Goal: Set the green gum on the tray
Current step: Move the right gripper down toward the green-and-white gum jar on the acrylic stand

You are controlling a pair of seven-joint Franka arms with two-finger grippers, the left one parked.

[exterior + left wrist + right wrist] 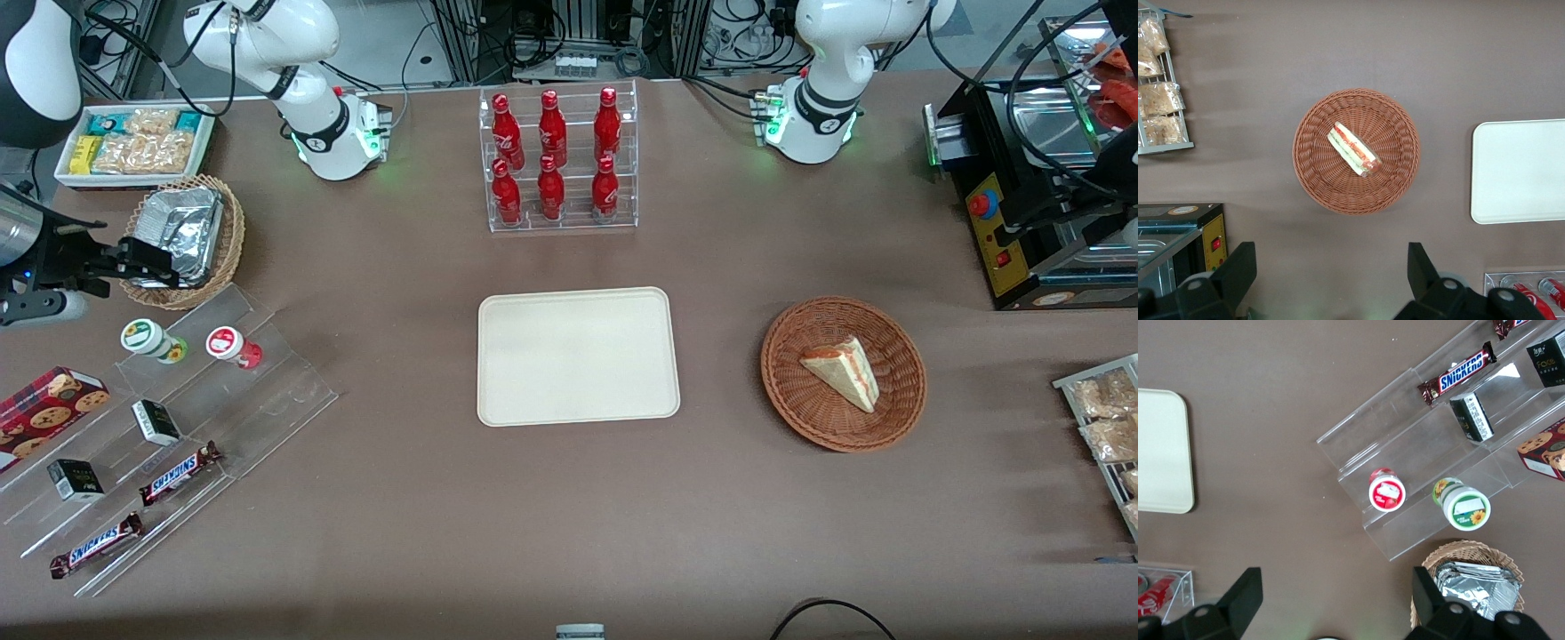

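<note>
The green gum [148, 339] is a small white canister with a green-and-white lid, standing on the top step of a clear acrylic riser [178, 427]. It also appears in the right wrist view as the green gum [1465, 507]. The cream tray [578, 356] lies flat mid-table with nothing on it, and its corner, the tray [1161, 450], shows in the wrist view too. My gripper [147, 262] hangs above the table, farther from the front camera than the gum, off to the side of a foil-filled wicker basket. The gripper [1337, 587] is open with nothing between its fingers.
A red-label canister [229, 345] stands beside the gum. The riser also carries Snickers bars [178, 473] and small black boxes [156, 421]. A cookie box [49, 404] sits beside it. The basket of foil [182, 236], a cola bottle rack [560, 160] and a sandwich basket [843, 373] are around.
</note>
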